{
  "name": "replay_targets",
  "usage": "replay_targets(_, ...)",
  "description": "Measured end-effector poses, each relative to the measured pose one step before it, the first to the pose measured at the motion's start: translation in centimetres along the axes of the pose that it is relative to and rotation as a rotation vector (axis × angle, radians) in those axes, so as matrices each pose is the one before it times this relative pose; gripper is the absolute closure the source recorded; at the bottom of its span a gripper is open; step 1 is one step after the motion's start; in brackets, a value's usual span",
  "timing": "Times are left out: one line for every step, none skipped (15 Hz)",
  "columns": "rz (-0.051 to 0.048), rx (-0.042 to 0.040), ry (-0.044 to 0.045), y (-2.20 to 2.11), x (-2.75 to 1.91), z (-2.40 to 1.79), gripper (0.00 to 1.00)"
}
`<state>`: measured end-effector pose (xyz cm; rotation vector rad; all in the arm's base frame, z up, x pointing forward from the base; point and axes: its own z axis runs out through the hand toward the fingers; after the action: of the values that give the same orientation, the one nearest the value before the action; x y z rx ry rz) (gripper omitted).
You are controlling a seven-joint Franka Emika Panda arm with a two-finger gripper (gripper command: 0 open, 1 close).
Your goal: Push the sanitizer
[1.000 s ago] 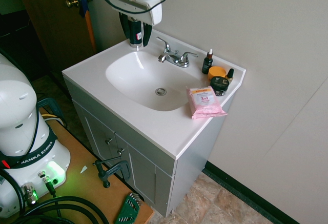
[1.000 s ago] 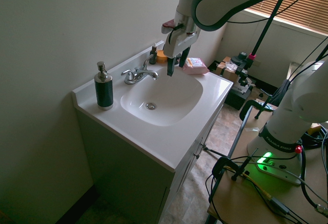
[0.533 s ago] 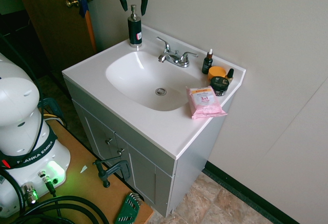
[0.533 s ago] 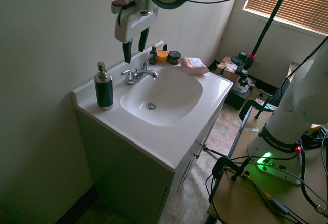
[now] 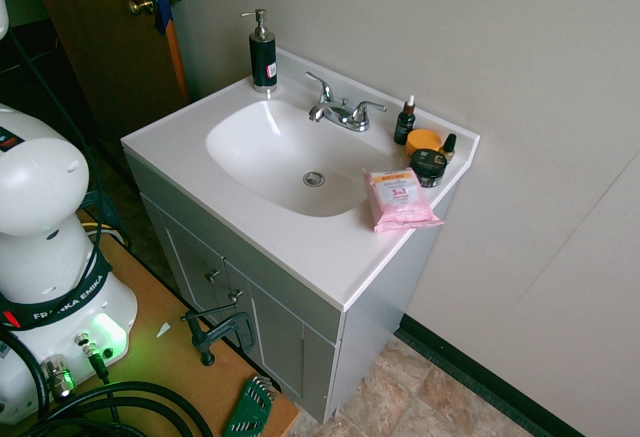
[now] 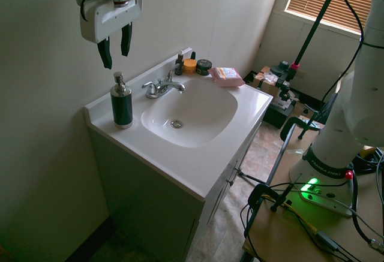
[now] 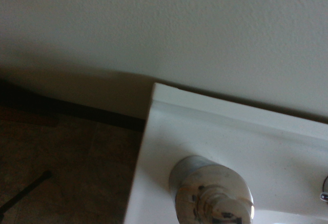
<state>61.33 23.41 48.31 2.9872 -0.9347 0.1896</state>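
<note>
Swung from the faucet (image 6: 163, 86), my tool (image 6: 115, 51) now hangs open above the sanitizer (image 6: 121, 102), well clear; I judge closing and descending onto its pump head comes next.

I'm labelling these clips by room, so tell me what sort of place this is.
Most likely a bathroom. A white vanity sink with a chrome faucet stands against the wall, with a sanitizer pump bottle at one back corner and small toiletry jars plus a pink wipes pack at the other end.

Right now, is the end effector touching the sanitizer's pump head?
No, the end effector hangs above the sanitizer with clear space between them.
</note>
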Motion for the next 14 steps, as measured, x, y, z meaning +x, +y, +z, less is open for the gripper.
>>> replay_targets(0.00137,-0.00494,-0.00210,-0.255,0.198,-0.073,1.00)
replay_targets(0.00211,-0.00392,-0.00096,-0.100,0.190,-0.024,1.00)
replay_targets(0.00063,-0.00448,-0.00179,-0.073,0.076,0.108,1.00)
replay_targets(-0.00040,-0.00519,-0.00334,-0.037,-0.005,0.276,1.00)
replay_targets(-0.00148,-0.00475,-0.00386,-0.094,-0.045,0.389,1.00)
replay_targets(-0.00297,-0.00514,-0.00416,-0.143,-0.138,0.392,1.00)
replay_targets(-0.00405,-0.00578,-0.00400,-0.134,-0.224,0.363,1.00)
replay_targets(-0.00423,-0.00876,-0.00541,-0.041,-0.318,0.505,1.00)
replay_targets(-0.00319,-0.00925,-0.00592,-0.012,-0.350,0.580,1.00)
replay_targets(0.00063,-0.00665,-0.00404,0.005,-0.199,0.477,1.00)
replay_targets(0.00379,-0.00617,-0.00318,0.089,0.002,0.380,1.00)
replay_targets(0.00443,-0.00587,-0.00211,0.187,0.151,0.349,1.00)
replay_targets(0.00541,-0.00506,-0.00086,0.248,0.252,0.365,1.00)
replay_targets(0.00414,-0.00110,0.00076,0.133,0.228,0.207,1.00)
